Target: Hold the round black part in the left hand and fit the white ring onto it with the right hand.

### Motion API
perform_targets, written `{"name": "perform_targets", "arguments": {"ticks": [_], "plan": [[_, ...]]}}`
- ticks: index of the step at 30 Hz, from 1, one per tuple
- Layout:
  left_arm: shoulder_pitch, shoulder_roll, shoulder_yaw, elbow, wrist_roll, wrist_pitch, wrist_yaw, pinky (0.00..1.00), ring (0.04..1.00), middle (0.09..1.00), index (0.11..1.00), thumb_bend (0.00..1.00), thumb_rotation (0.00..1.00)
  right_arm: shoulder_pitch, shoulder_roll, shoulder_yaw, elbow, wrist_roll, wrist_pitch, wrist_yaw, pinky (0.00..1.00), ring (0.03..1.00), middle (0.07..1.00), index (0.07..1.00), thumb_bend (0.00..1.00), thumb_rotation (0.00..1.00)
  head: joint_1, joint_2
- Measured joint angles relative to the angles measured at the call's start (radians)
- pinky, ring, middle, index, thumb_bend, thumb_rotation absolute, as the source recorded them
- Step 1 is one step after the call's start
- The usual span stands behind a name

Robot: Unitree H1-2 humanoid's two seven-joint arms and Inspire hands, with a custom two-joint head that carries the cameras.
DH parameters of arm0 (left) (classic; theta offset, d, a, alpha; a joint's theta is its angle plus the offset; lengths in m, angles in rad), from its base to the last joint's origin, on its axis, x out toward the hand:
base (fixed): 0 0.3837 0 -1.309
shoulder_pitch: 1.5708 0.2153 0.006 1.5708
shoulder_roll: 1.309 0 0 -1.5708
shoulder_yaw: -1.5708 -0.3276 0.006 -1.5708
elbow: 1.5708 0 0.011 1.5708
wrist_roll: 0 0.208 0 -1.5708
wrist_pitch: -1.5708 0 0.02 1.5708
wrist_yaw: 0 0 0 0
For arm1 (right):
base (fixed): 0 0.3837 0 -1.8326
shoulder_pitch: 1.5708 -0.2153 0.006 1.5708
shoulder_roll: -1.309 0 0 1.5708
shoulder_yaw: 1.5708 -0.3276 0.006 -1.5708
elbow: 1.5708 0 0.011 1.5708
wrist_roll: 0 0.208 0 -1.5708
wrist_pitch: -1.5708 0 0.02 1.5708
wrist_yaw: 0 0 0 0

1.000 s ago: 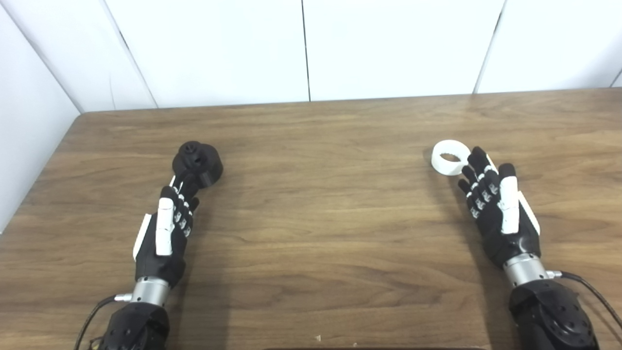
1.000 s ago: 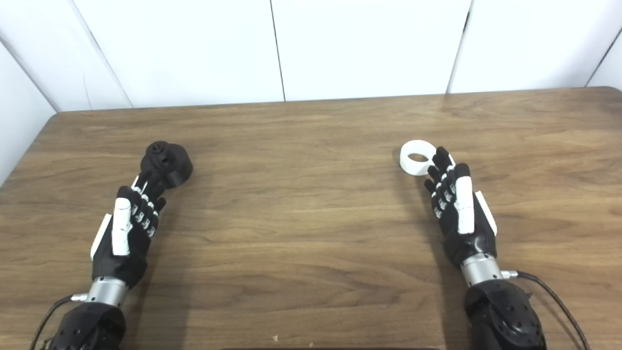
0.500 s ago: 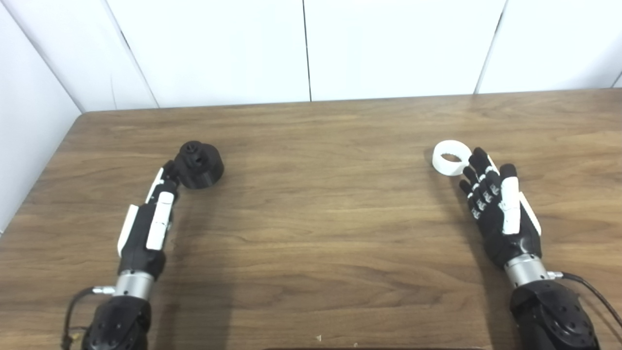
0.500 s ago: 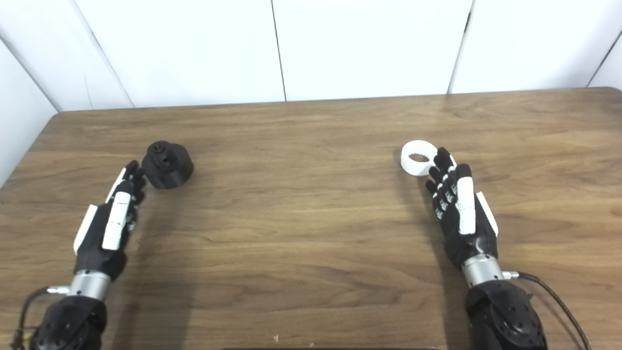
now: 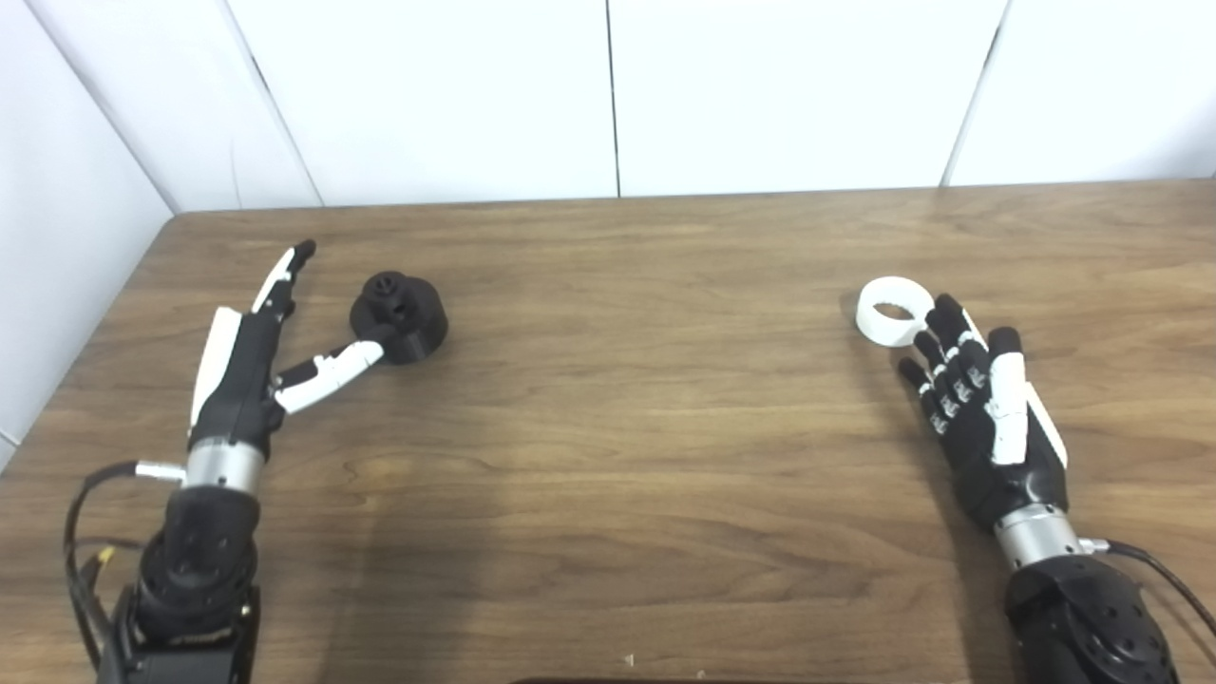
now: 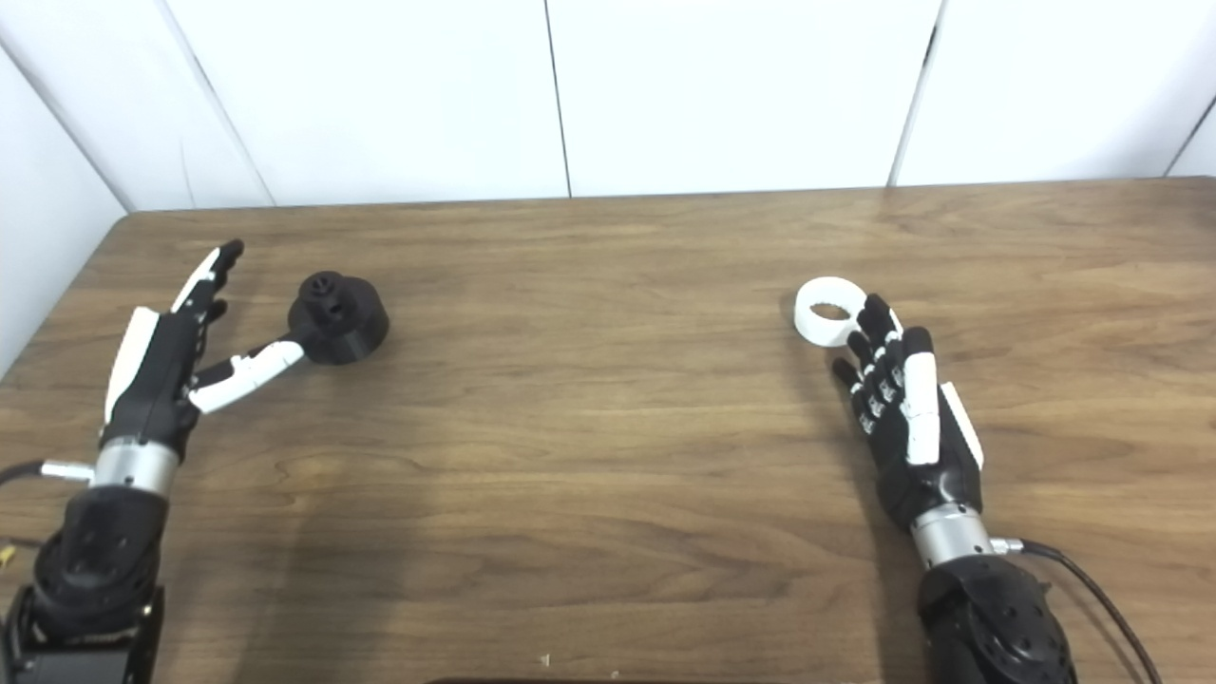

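Where white wall panels meet the brown wood-grain counter, the round black part sits by the spread, empty left robot hand. Well apart, the white ring lies at the fingertips of the open right robot hand.

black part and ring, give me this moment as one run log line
left hand: open beside black part | right hand: open by white ring | both parts on table

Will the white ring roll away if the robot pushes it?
Probably not. The white ring lies flat on the table with its hole facing up, so a nudge from the right hand would likely slide it. It looks like stiff plastic, likely light. Tipped on edge, it could roll.
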Motion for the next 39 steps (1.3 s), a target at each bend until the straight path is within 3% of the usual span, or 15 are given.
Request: {"name": "perform_targets", "arguments": {"ticks": [8, 18, 26, 39], "plan": [[-0.095, 0.11, -0.073, 0.128, 0.058, 0.023, -0.079, 0.93, 1.0, 1.0, 0.968, 0.94, 0.33, -0.002, 0.0, 0.001, 0.005, -0.007, -0.008, 0.001, 0.96, 1.0, 1.0, 0.975, 0.63, 1.0, -0.008, -0.002], [-0.117, 0.133, -0.122, 0.253, 0.063, -0.002, -0.111, 0.99, 1.0, 0.999, 0.951, 0.97, 0.33, 0.001, -0.006, -0.002, 0.003, -0.008, -0.008, 0.001, 0.96, 1.0, 1.0, 0.976, 0.63, 1.0, -0.008, 0.002], [-0.179, 0.174, -0.145, 0.365, 0.043, -0.011, -0.189, 0.99, 1.0, 0.994, 0.953, 1.0, 0.3, 0.005, -0.007, -0.009, -0.001, -0.007, -0.006, 0.002, 0.95, 1.0, 1.0, 0.982, 0.63, 1.0, -0.002, 0.005], [-0.201, 0.176, -0.159, 0.449, 0.033, -0.055, -0.192, 0.97, 1.0, 0.987, 0.94, 0.98, 0.3, 0.006, -0.029, -0.008, -0.001, -0.007, -0.006, 0.007, 0.95, 1.0, 1.0, 0.984, 0.62, 1.0, 0.005, -0.003]]}}
